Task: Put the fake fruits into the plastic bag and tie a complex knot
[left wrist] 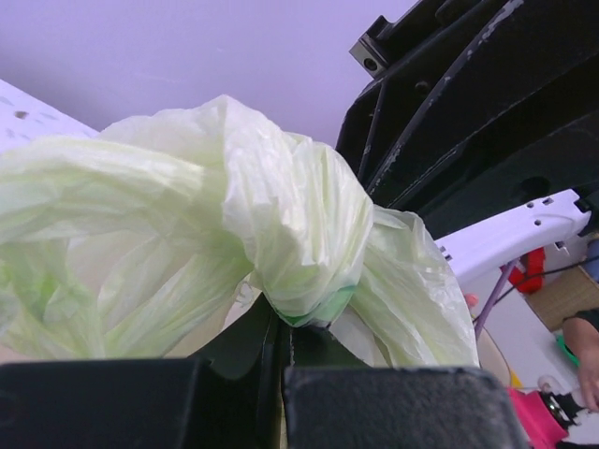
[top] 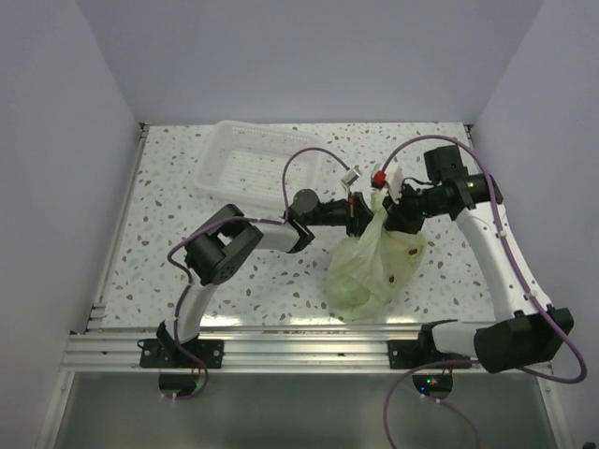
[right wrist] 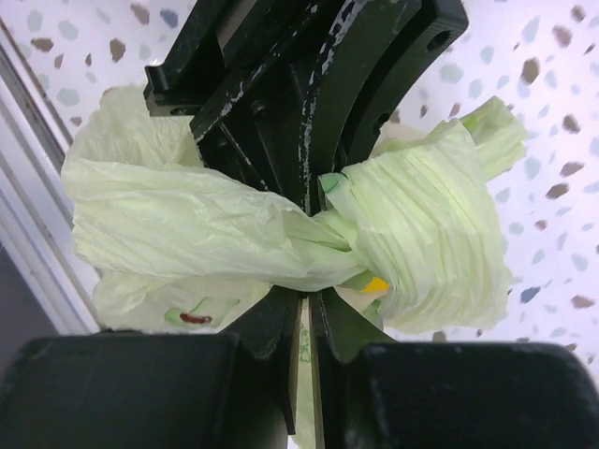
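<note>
– Progress, then: are the small glossy fake fruits (top: 409, 251) in?

– They look it. The thin, translucent pale green plastic bag (top: 372, 271) sags full onto the speckled counter (top: 187, 192) just below both claws. A yellow piece (right wrist: 374, 282) shows through the film beside the right claw. I see none loose in the clear-white rectangular plastic basket (top: 225, 159), well beyond the left claw.

– And the claws?

– The left claw (left wrist: 281, 365) is clamped tight on the bunched neck. The right claw (right wrist: 304, 341) faces it tip to tip, its jaws almost together and pinching twisted plastic.

– The knot?

– A wrapped, twisted knot (left wrist: 299, 243) of handle plastic sits between the claws. I judge loading done and tying under way. Whether more wraps are needed, or only a tightening pull, I cannot tell.
</note>
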Robot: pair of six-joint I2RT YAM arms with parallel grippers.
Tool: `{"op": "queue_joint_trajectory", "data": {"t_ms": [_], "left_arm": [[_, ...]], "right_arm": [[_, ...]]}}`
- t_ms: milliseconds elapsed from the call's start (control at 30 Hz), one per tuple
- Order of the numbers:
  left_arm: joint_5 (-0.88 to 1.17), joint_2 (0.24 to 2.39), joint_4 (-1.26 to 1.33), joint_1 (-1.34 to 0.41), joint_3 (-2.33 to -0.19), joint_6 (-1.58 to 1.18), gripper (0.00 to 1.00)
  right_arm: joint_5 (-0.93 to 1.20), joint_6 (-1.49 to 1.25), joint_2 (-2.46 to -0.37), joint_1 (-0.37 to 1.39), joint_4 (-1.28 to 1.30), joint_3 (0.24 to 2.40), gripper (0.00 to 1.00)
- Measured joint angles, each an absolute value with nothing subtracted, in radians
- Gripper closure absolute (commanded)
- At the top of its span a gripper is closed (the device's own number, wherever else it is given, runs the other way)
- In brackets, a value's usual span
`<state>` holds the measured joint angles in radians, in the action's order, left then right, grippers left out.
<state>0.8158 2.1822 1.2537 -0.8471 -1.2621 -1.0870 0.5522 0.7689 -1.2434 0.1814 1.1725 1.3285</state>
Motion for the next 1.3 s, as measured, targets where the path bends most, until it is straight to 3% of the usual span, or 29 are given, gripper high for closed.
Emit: {"op": "queue_joint_trajectory", "data": {"t_ms": [267,433,600,700,800,833,1033,1067,1233,1267,1300], "left_arm": [[0.799,2.103,1.193,-0.772,-1.295,-1.032,1.0],[0.808,2.054,1.21,-0.779,-1.28,-1.011,1.0],[0.816,2.134,1.264,-0.789,-1.281,-1.062,1.0],[0.819,2.206,1.269,-0.804,-1.292,-1.11,1.0],[0.83,2.233,1.269,-0.818,-1.29,-1.143,1.0],[0.831,2.233,1.27,-0.821,-1.288,-1.148,1.0],[0.833,2.233,1.275,-0.818,-1.28,-1.179,1.0],[0.833,2.233,1.276,-0.817,-1.28,-1.186,1.0],[0.834,2.233,1.278,-0.817,-1.279,-1.197,1.0],[0.834,2.233,1.277,-0.817,-1.278,-1.198,1.0],[0.834,2.233,1.278,-0.817,-1.278,-1.198,1.0]], "right_arm": [[0.72,0.73,-1.37,0.284,1.105,1.524,1.0],[0.799,0.686,-1.339,0.295,1.06,1.48,1.0],[0.801,0.656,-1.324,0.294,1.007,1.362,1.0],[0.793,0.651,-1.324,0.295,0.998,1.315,0.9],[0.776,0.643,-1.324,0.295,1.001,1.299,0.69],[0.776,0.641,-1.323,0.295,1.002,1.299,0.57],[0.743,0.643,-1.3,0.302,1.048,1.308,0.37],[0.733,0.645,-1.292,0.302,1.059,1.311,0.29],[0.689,0.647,-1.211,0.301,1.111,1.353,0.31],[0.688,0.646,-1.189,0.301,1.117,1.363,0.35],[0.688,0.645,-1.169,0.301,1.122,1.374,0.48]]}}
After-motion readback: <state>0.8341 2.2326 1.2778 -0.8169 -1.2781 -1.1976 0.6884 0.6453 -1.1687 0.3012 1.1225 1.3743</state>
